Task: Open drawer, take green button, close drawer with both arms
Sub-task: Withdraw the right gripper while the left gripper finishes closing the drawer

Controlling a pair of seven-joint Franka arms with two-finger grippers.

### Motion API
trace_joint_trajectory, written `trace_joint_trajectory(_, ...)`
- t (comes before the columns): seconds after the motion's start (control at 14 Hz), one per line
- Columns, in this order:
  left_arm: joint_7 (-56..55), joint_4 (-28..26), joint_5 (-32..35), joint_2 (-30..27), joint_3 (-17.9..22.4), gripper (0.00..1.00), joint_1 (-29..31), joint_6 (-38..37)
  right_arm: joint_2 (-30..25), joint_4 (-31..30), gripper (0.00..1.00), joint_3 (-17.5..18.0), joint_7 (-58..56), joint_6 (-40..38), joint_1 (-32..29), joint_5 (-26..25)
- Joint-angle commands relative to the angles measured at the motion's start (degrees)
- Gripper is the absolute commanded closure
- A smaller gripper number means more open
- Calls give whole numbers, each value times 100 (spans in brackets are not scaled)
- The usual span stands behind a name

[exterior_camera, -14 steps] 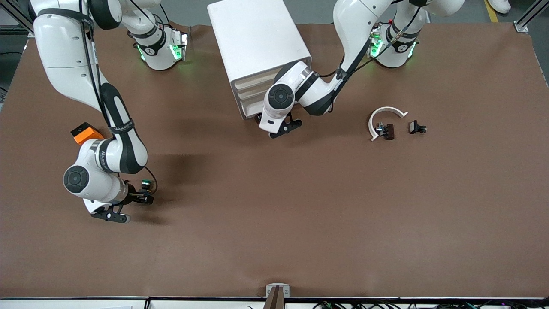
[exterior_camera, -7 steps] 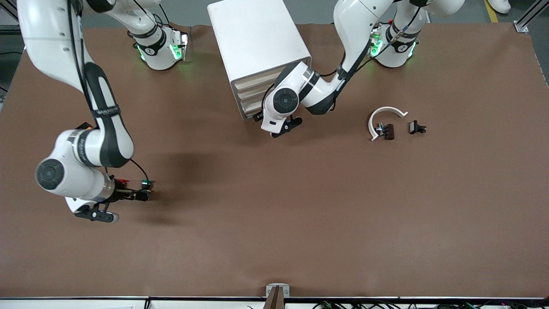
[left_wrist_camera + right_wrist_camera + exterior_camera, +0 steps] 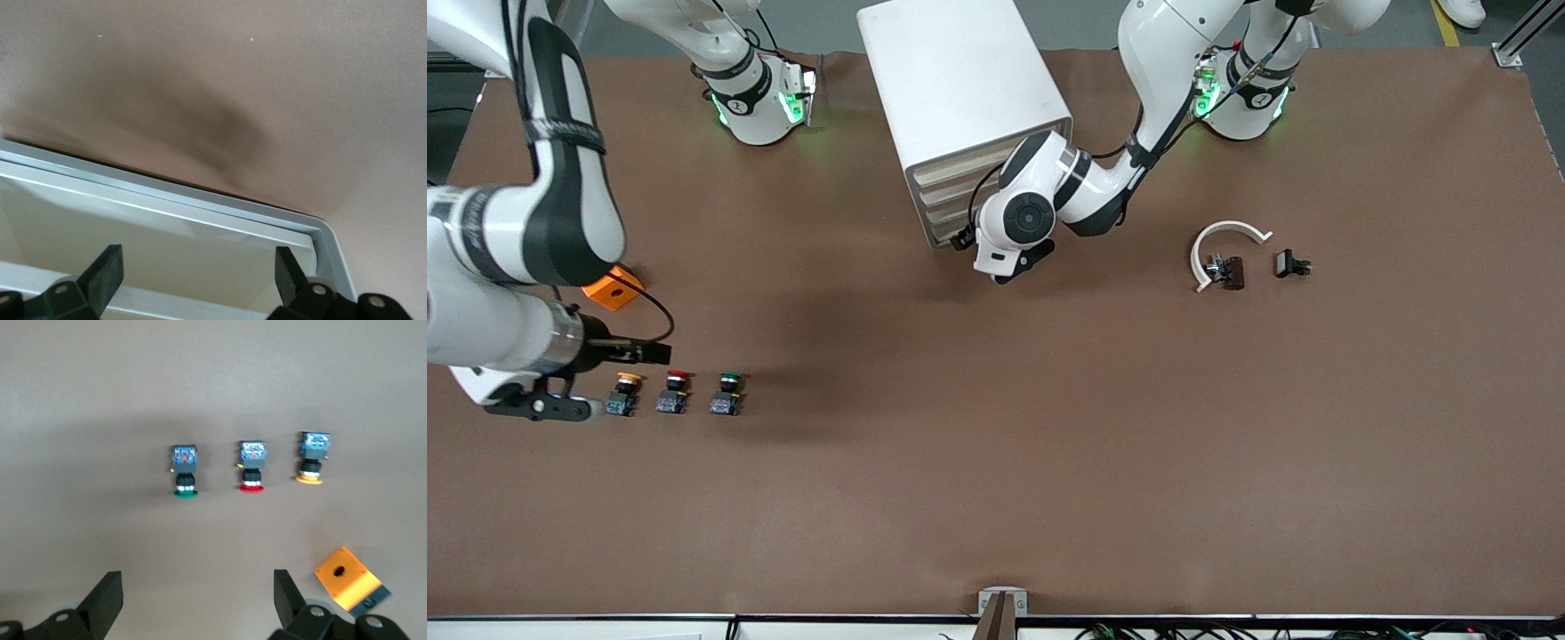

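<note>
From the front we see the green button (image 3: 727, 393) lying on the table (image 3: 1049, 427) beside a red one (image 3: 672, 392) and a yellow one (image 3: 623, 394), toward the right arm's end. The right gripper (image 3: 660, 353) hangs above them. The left gripper (image 3: 962, 240) sits at the bottom drawer (image 3: 943, 228) of the cabinet (image 3: 960, 80).

In the left wrist view, its fingers (image 3: 103, 273) are spread wide over the drawer rim, empty.

In the right wrist view, that gripper's fingers (image 3: 107, 597) are spread wide, holding nothing.

Readable text: none on the cabinet (image 3: 963, 102); none on the buttons
Arm band lettering (image 3: 562, 133): too small to read
</note>
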Motion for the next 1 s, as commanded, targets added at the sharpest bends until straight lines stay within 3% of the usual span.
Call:
trace_joint_trajectory(0.0, -18, -65, -231, -31, -44, 0, 9, -39, -246, 290, 0, 76, -353, -588, -306, -58)
trace_joint_trajectory(0.21, 43, -39, -213, -57, -17, 0, 53, -39, -316, 747, 0, 59, -354, -1195, -369, -93)
trace_joint_trajectory(0.43, 61, 118, 128, -145, 71, 0, 149, -30, -545, 775, 0, 67, -354, -1231, -412, -199)
trace_joint_trajectory(0.93, 341, 304, 1316, -803, 62, 0, 1185, -30, -519, 1117, 0, 94, -257, -1231, -465, -181)
